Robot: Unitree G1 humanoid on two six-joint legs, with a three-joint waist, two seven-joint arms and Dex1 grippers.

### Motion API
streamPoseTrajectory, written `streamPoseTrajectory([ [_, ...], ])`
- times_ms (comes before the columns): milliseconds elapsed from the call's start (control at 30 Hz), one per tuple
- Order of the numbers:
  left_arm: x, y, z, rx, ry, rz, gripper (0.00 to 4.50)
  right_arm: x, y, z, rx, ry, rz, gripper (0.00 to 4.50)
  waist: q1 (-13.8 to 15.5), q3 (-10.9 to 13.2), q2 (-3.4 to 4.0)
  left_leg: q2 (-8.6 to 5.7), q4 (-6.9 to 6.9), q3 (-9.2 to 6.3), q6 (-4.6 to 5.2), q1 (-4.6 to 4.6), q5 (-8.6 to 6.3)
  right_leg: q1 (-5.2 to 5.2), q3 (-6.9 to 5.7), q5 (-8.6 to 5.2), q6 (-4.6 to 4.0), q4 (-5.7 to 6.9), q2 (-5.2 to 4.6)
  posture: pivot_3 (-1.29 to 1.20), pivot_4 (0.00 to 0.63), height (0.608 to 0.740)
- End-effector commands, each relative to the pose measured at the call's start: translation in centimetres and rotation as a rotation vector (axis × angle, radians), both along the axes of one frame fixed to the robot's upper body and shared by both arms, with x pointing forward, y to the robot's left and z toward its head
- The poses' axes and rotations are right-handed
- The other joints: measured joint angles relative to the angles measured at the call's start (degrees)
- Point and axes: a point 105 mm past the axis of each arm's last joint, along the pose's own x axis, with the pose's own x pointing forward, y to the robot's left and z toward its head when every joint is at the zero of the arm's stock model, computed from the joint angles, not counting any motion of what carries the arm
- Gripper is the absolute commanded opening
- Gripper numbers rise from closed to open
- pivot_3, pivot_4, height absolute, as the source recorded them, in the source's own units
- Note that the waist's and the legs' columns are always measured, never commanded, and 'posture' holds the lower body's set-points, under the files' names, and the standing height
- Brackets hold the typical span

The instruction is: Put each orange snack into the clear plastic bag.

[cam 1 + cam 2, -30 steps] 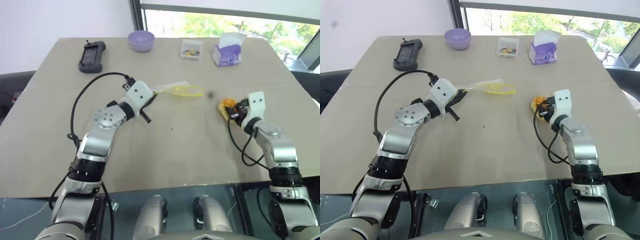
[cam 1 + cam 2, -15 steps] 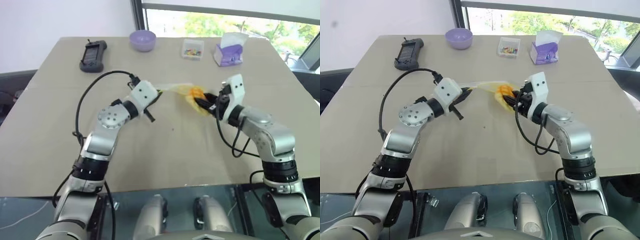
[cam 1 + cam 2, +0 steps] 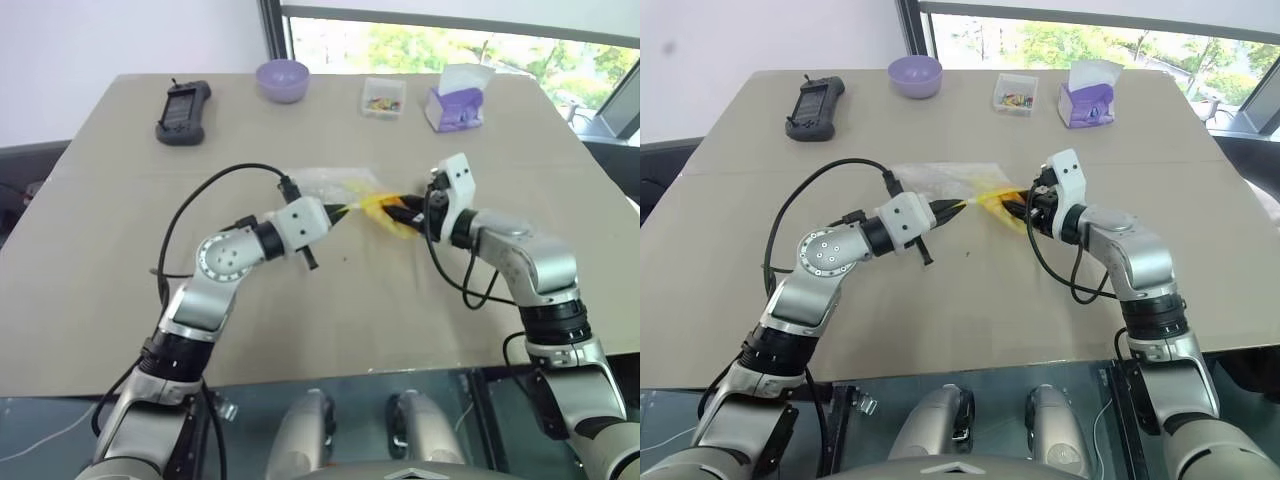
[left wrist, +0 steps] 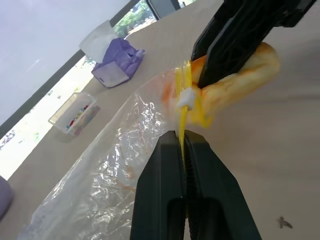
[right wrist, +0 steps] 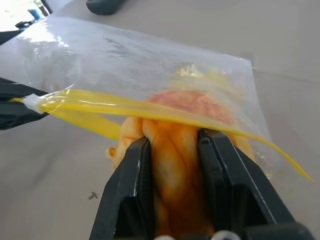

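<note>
**Snack at the bag mouth, half in**

While the left gripper (image 3: 952, 207) stays out of it, pressed together on the yellow seal strip at the bag's (image 3: 940, 180) corner, the right gripper (image 5: 172, 165) pinches the snack (image 5: 175, 150) between its fingers and noses it into the mouth. The front of the snack sits under the strip; the rest is outside. The bag lies beyond the right gripper, stretching away over the table (image 3: 970, 300) toward the far left. I judge the push must run straight along that line, under the strip, with the left grip holding the mouth taut.
</note>
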Motion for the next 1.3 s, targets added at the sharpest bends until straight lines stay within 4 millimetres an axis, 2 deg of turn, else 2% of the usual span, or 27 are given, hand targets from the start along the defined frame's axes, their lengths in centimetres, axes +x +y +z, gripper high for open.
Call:
streamPoseTrajectory([
  [33, -0.7, 0.5, 0.7, -0.029, -0.014, -0.041, 0.00, 0.2, 0.4, 1.4, 0.042, -0.032, 0.031, 1.40, 0.0, 0.0, 0.00, 0.00, 0.00, 0.00, 0.00, 0.00, 0.00, 0.00, 0.00, 0.00, 0.00, 0.00, 0.00, 0.00, 0.150, 0.740],
  [233, -1.2, 1.7, -0.2, -0.039, 0.074, -0.058, 0.00, 0.9, 0.3, 2.5, 0.224, 0.036, 0.009, 1.40, -0.1, 0.0, 0.02, 0.00, 0.00, 0.00, 0.01, -0.01, 0.00, 0.00, 0.00, 0.00, 0.00, 0.00, 0.00, 0.00, 0.150, 0.740],
  [467, -1.5, 2.6, -1.0, -0.021, 0.125, -0.061, 0.00, 1.0, -0.6, 3.0, 0.282, 0.050, 0.003, 1.40, 0.0, 0.0, 0.03, 0.00, 0.00, -0.01, 0.02, -0.03, -0.01, 0.00, -0.03, 0.00, 0.00, -0.02, -0.01, 0.00, 0.150, 0.740],
  [600, -1.3, 2.2, -0.4, -0.035, 0.118, -0.071, 0.00, 0.9, 0.2, 3.1, 0.245, -0.022, -0.001, 1.40, -0.1, 0.0, 0.03, 0.00, 0.00, -0.01, 0.02, -0.03, -0.01, -0.01, -0.02, 0.00, 0.00, -0.02, 0.00, 0.00, 0.150, 0.740],
  [700, -1.2, 1.7, -0.1, -0.033, 0.107, -0.092, 0.00, 0.8, 1.5, 1.7, 0.085, -0.119, -0.007, 1.40, -0.1, 0.0, 0.03, 0.00, 0.00, 0.00, 0.02, -0.03, -0.01, -0.01, -0.02, 0.00, 0.00, -0.01, 0.01, 0.00, 0.150, 0.740],
  [867, -1.5, 0.6, -0.2, -0.003, 0.091, -0.137, 0.00, 0.0, 3.7, 0.5, 0.006, -0.146, 0.042, 1.40, -0.1, 0.0, 0.03, 0.00, 0.00, 0.00, 0.01, -0.04, -0.01, -0.03, -0.01, 0.00, 0.01, -0.01, 0.03, 0.00, 0.150, 0.740],
  [967, -1.8, 0.1, -0.4, -0.009, 0.101, -0.158, 0.00, 0.7, 3.8, 0.1, -0.005, -0.130, 0.019, 1.40, 0.0, 0.0, 0.03, 0.00, 0.01, 0.01, 0.01, -0.04, -0.01, -0.02, -0.01, 0.00, 0.01, -0.01, 0.02, 0.00, 0.150, 0.740],
  [1200, -1.8, 0.5, -0.7, -0.021, 0.115, -0.134, 0.00, 2.5, 3.3, 0.7, 0.085, -0.076, -0.048, 1.40, -0.1, 0.0, 0.03, 0.03, 0.02, 0.00, 0.00, -0.02, 0.00, -0.04, -0.02, 0.00, 0.00, 0.03, 0.05, 0.00, 0.150, 0.740],
  [1300, -1.3, 0.9, -0.6, -0.076, 0.132, -0.081, 0.00, 2.7, 3.0, 0.8, 0.092, -0.074, -0.057, 2.21, -0.1, 0.0, 0.03, 0.02, 0.02, 0.01, 0.01, -0.04, 0.00, -0.03, -0.01, 0.00, 0.00, 0.01, 0.04, 0.00, 0.150, 0.740],
])
